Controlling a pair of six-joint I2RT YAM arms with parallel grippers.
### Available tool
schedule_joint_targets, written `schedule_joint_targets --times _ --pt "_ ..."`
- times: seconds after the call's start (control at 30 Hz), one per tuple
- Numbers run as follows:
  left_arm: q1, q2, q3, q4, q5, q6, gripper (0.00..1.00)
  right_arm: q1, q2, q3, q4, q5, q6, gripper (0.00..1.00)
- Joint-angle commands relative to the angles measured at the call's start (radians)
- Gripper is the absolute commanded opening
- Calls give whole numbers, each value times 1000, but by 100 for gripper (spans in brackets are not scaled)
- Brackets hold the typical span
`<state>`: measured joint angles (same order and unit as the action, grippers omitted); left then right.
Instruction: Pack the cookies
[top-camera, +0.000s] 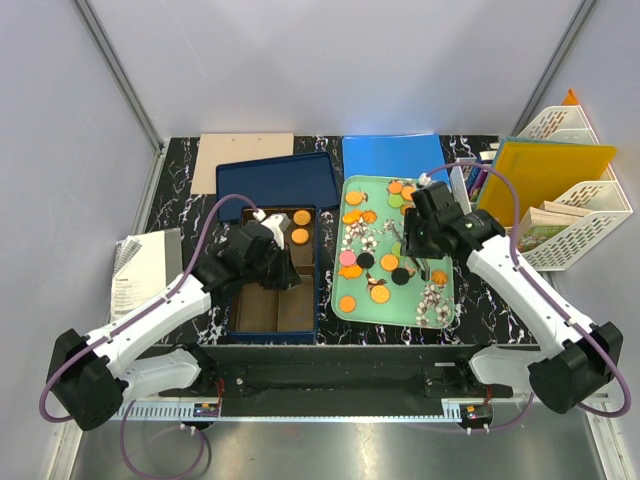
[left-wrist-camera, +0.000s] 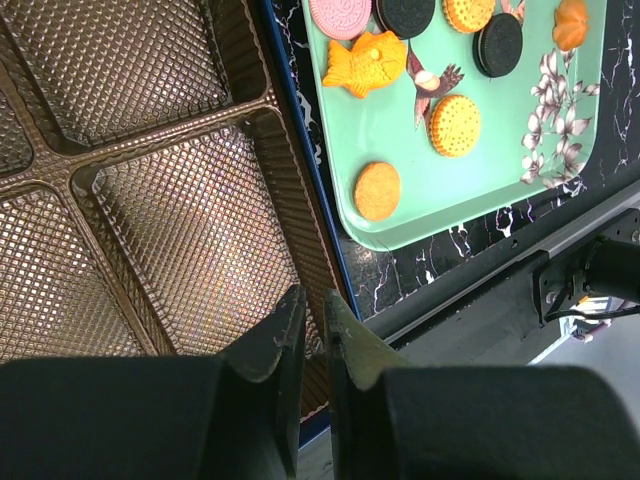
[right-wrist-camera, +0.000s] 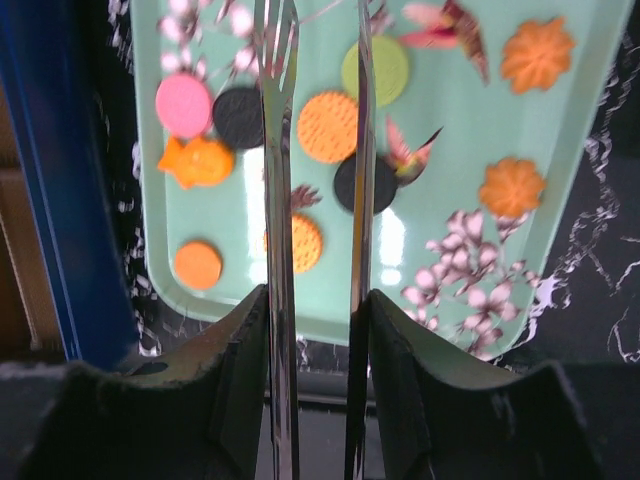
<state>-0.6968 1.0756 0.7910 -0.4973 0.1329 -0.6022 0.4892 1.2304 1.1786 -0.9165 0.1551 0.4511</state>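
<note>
A mint-green tray (top-camera: 405, 300), printed with flowers and birds, lies on a black marbled desk (top-camera: 180, 200). Scattered over the tray are the cookies (top-camera: 389, 262). Most are orange discs, with a few pink, green and black ones. Among them are an orange fish-shaped cookie (right-wrist-camera: 200, 160) and orange flower-shaped ones (right-wrist-camera: 537, 55).

Just left of the tray stands an open blue tin (top-camera: 272, 337) with a brown quilted insert (left-wrist-camera: 200, 220) divided into compartments. Two orange cookies (top-camera: 301, 217) lie in the tin's far compartment, on the side next to the tray.

The right gripper (right-wrist-camera: 313, 300) hangs above the middle of the tray, its jaws clamped on a pair of metal tongs (right-wrist-camera: 278, 200). The two blades of the tongs point down toward the tray and stand apart. In the wrist view, a ridged orange cookie (right-wrist-camera: 293, 243) near the middle of the tray shows between them. Whether the tips touch the tray cannot be told.

The left gripper (left-wrist-camera: 312, 296) hovers over the near half of the tin, beside the tray's near-left corner. Its jaws are almost together, with only a thin slit between them, and they hold nothing.

Behind the tray lies a blue folder (top-camera: 390, 155). Behind and to the left of the tray rests the tin's blue lid (top-camera: 278, 180), partly over a tan sheet (top-camera: 240, 148). Right of the tray, white file racks (top-camera: 590, 200) hold a yellow folder (top-camera: 545, 175). Well to the left of the tray, past the tin, lies a printed booklet (top-camera: 140, 270).
</note>
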Motion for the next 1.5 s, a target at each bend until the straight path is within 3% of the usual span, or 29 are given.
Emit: schedule_joint_targets --times 0.0,0.17,0.83,1.47 --pt "0 -32 10 22 -21 -8 16 75 -45 -7 -76 -12 50 47" --pt "2 -39 -12 28 -16 -24 16 161 -66 -48 -103 9 95 49" --pt "-1 -60 -72 57 10 -65 17 166 -166 -172 -174 37 159 55" --pt "-1 -69 -85 62 13 -68 17 170 -98 -223 -111 -15 179 54"
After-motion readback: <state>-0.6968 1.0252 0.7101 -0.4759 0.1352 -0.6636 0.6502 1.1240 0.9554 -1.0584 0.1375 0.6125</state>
